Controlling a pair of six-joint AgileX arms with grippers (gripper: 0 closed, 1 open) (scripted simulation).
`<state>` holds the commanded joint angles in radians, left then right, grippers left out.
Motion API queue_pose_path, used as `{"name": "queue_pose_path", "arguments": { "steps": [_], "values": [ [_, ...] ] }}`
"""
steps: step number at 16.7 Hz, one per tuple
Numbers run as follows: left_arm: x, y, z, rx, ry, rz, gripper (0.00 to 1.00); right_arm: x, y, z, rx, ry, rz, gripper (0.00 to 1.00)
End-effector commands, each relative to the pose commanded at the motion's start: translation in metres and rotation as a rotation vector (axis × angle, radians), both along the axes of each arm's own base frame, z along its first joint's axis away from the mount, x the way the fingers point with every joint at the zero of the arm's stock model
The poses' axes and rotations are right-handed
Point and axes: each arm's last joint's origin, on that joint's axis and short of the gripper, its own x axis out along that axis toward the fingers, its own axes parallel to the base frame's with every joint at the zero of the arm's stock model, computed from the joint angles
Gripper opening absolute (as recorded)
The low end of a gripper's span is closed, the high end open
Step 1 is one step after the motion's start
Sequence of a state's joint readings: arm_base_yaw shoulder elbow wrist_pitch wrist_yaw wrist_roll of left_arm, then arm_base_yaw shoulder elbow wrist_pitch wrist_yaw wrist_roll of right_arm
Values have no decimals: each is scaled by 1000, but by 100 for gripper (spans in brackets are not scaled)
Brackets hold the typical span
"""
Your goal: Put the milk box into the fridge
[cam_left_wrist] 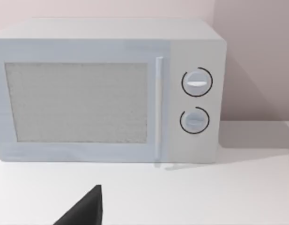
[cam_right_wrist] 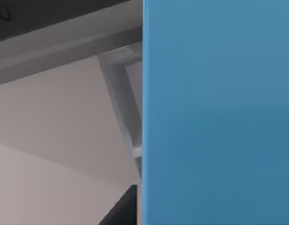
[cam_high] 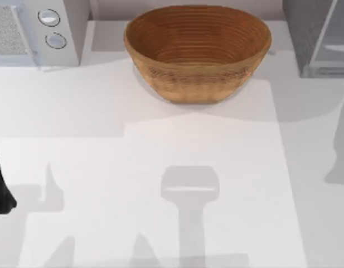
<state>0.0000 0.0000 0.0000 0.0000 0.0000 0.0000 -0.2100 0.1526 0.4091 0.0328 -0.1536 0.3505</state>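
right end effector [cam_right_wrist: 123, 211] sits right against the sky-blue milk box [cam_right_wrist: 219, 112]; grip state cannot be told.

Top view looks down; left wrist view faces the microwave [cam_left_wrist: 109, 91] nearby.

Basket [cam_high: 197, 53]: warm brown weave, ribbed in fine horizontal rings. Microwave [cam_left_wrist: 107, 89]: white casing, pale grey speckled door window, two white round knobs [cam_left_wrist: 196, 82] ringed in black. Fridge [cam_high: 319, 36]: speckled dark-grey side, pale smooth grey front panel. Milk box [cam_right_wrist: 219, 112]: plain sky-blue face, unpatterned. Table [cam_high: 160, 184]: white, crossed by soft grey shadows. Left arm [cam_high: 0, 187]: black.
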Motion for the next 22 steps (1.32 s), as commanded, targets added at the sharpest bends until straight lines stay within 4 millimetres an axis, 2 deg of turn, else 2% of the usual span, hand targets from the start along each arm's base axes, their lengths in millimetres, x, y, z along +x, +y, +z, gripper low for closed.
{"name": "queue_pose_path", "arguments": {
  "steps": [2, 4, 7, 9, 17, 22],
  "values": [
    [0, 0, 0, 0, 0, 0, 100, 13, 3, -50, -97, 118, -5, 0],
    [0, 0, 0, 0, 0, 0, 100, 20, 7, -90, -186, 205, -2, 0],
    [0, 0, 0, 0, 0, 0, 100, 25, 11, -123, -274, 278, 4, 0],
    [0, 0, 0, 0, 0, 0, 100, 26, 11, -129, -289, 290, 5, 0],
    [0, 0, 0, 0, 0, 0, 100, 27, 10, -128, -291, 309, -5, 0],
    [0, 0, 0, 0, 0, 0, 100, 42, 5, -107, -300, 353, -29, 0]
  ]
}}
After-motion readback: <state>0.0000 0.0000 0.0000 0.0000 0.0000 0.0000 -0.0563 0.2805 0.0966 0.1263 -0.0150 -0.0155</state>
